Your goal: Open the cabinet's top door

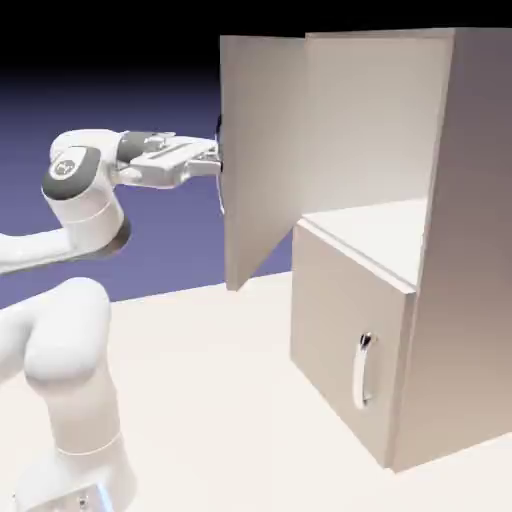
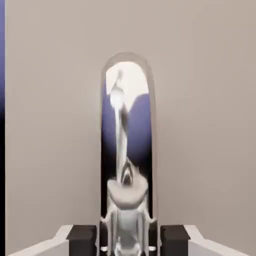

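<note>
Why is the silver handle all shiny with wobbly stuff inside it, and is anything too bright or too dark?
Hand view: the handle works like a bent mirror, reflecting pale shapes and blue-violet, all stretched. Exterior view: the tabletop is very bright, the robot arm nearly washed out in places, the backdrop fading to black at the top.

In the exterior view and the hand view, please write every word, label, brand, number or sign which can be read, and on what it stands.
Readable text: none.
A small dark round mark stands on the white arm, near its upper joint: too small to read.
</note>
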Controlling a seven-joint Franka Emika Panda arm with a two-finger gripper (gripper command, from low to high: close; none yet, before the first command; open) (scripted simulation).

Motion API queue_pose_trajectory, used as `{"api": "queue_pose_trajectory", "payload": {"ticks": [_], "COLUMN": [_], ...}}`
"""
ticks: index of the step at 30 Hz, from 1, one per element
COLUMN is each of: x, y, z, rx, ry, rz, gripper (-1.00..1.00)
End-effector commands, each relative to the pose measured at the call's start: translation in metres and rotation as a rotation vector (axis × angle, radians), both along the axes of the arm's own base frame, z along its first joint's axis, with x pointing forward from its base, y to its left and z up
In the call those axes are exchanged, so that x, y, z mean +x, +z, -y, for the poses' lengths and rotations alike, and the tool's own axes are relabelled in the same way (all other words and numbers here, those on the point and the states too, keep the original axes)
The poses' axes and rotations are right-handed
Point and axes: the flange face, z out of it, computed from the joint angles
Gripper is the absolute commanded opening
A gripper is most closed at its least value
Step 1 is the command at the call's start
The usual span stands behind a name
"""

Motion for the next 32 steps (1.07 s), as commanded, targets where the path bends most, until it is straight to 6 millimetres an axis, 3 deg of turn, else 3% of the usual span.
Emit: {"api": "queue_pose_trajectory", "payload": {"ticks": [1,7,15,24,31,32], "x": [-0.003,-0.02,-0.031,-0.024,-0.008,-0.008], "y": [0.0,0.0,0.0,0.0,0.0,0.0], "z": [-0.007,-0.056,-0.14,-0.225,-0.278,-0.278], "rx": [-0.002,-0.002,-0.002,-0.002,-0.002,-0.002], "ry": [-0.019,-0.16,-0.391,-0.62,-0.771,-0.771], "rz": [0.0,0.0,-0.001,-0.001,-0.001,-0.001], "gripper": [-1.0,-1.0,-1.0,-1.0,-1.0,1.0]}}
